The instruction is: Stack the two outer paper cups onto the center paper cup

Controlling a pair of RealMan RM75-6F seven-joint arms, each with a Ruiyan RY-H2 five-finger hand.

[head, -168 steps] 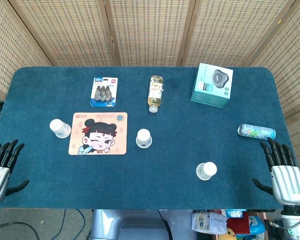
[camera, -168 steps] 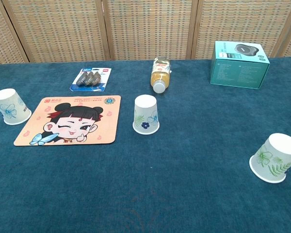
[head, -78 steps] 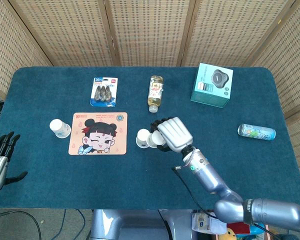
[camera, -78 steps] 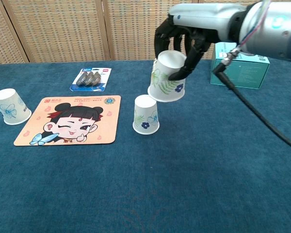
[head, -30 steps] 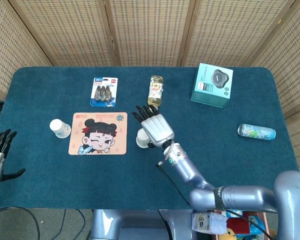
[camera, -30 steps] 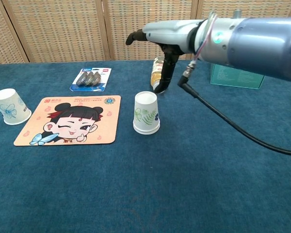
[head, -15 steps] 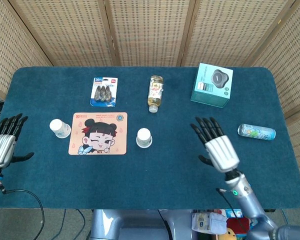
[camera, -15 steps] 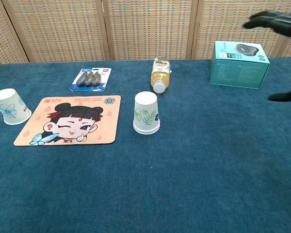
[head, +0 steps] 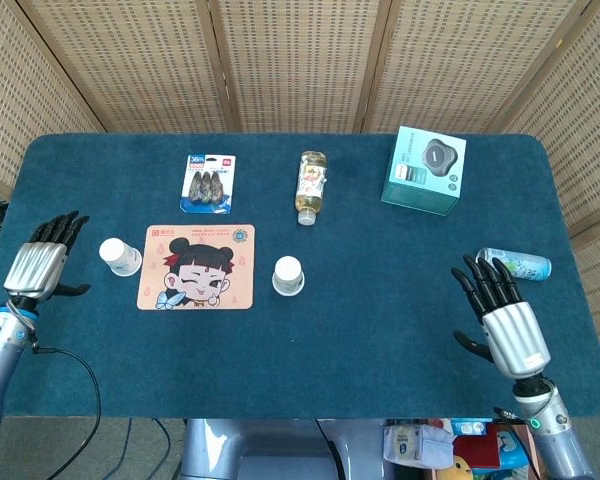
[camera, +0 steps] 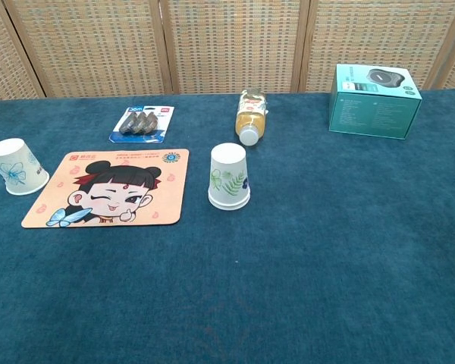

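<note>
Stacked white floral paper cups point(head: 288, 275) sit right of the cartoon mousepad point(head: 196, 267); lone white paper cup point(head: 119, 256) sits left of it. Left hand point(head: 40, 268) and right hand point(head: 505, 325) are both spread wide, holding nothing.

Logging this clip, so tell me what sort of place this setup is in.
Likely an indoor robot test or data-collection station, not a home: a table covered in blue cloth, woven screen panels closing it off behind, and unrelated props laid out, such as a cartoon mouse pad, a boxed gadget and paper cups.
</note>
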